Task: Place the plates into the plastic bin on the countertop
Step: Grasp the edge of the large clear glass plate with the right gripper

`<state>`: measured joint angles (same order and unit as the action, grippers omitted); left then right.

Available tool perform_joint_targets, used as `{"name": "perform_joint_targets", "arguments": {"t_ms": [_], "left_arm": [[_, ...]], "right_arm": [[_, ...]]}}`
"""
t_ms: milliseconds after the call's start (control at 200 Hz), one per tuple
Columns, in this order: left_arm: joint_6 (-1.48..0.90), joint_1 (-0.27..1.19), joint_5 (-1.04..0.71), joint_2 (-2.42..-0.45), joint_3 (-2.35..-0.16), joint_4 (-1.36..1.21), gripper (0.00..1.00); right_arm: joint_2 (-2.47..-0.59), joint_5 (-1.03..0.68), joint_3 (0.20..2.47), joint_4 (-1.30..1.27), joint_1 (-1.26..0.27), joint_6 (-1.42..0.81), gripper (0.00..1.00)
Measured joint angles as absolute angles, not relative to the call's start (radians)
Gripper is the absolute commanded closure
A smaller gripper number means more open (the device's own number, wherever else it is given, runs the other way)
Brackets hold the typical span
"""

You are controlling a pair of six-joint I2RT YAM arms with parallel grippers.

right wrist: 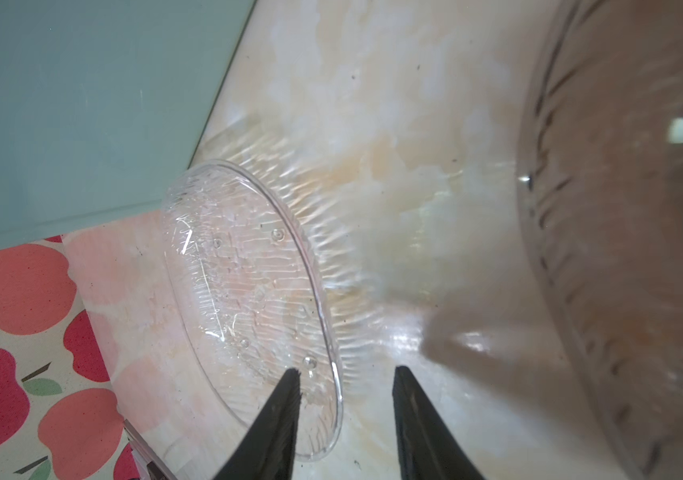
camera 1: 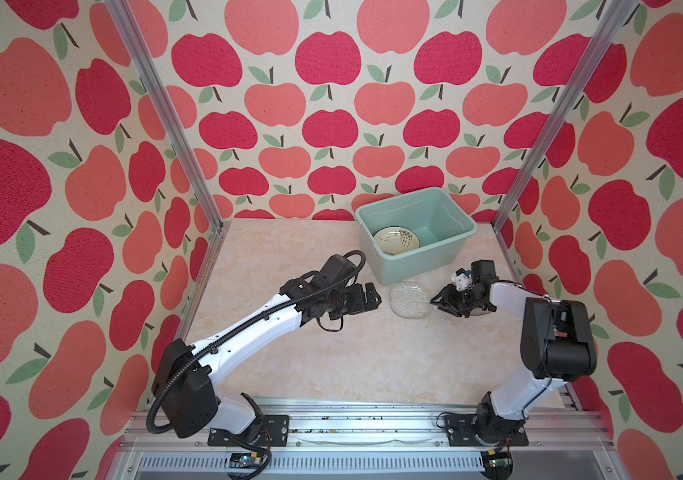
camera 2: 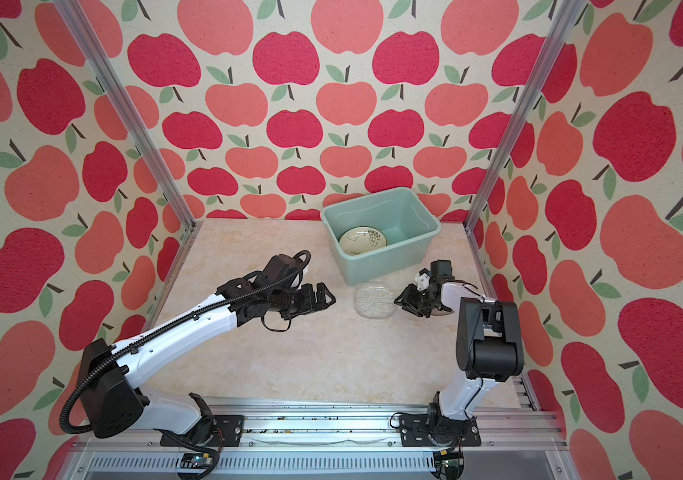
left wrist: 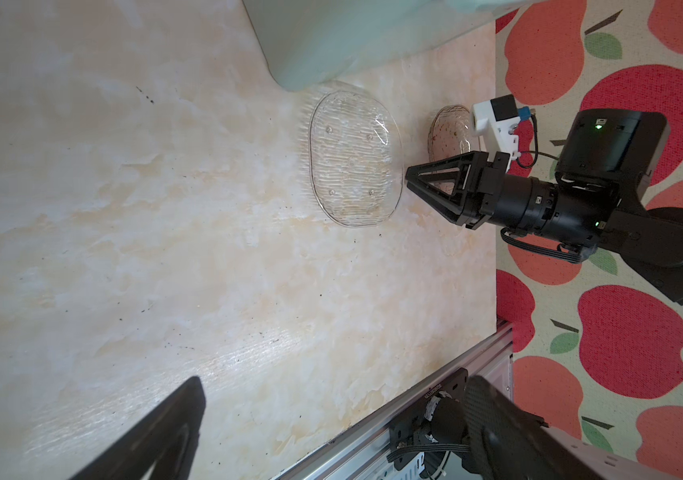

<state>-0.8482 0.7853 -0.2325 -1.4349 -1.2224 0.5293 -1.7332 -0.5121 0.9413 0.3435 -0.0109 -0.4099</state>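
Plastic bin (camera 1: 414, 266) just behind clear plate (camera 1: 410, 300); brown see-through plate (left wrist: 448, 129) on right; countertop (camera 1: 352, 357) open left, front.

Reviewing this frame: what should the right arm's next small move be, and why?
Probably close the right gripper on the clear plate. Its fingertips straddle the plate's rim, one inside and one outside, with space left between them, so nothing is pinched yet. The plate lies on the countertop beside the plastic bin, which holds one cream plate; the left gripper hangs open, apart.
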Motion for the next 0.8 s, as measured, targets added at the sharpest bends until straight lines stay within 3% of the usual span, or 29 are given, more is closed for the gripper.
{"name": "perform_joint_targets", "arguments": {"t_ms": [585,800], "left_arm": [[-0.849,0.789,-0.233,-1.451,-1.252,0.55,0.01],[-0.852,0.789,-0.218,-1.438,-1.252,0.552,0.01]], "right_arm": [[-1.811,-0.543,0.965,0.298,-0.057,-0.41,0.95],[-1.761,-0.531,0.965,0.357,-0.068,-0.385,0.99]]}}
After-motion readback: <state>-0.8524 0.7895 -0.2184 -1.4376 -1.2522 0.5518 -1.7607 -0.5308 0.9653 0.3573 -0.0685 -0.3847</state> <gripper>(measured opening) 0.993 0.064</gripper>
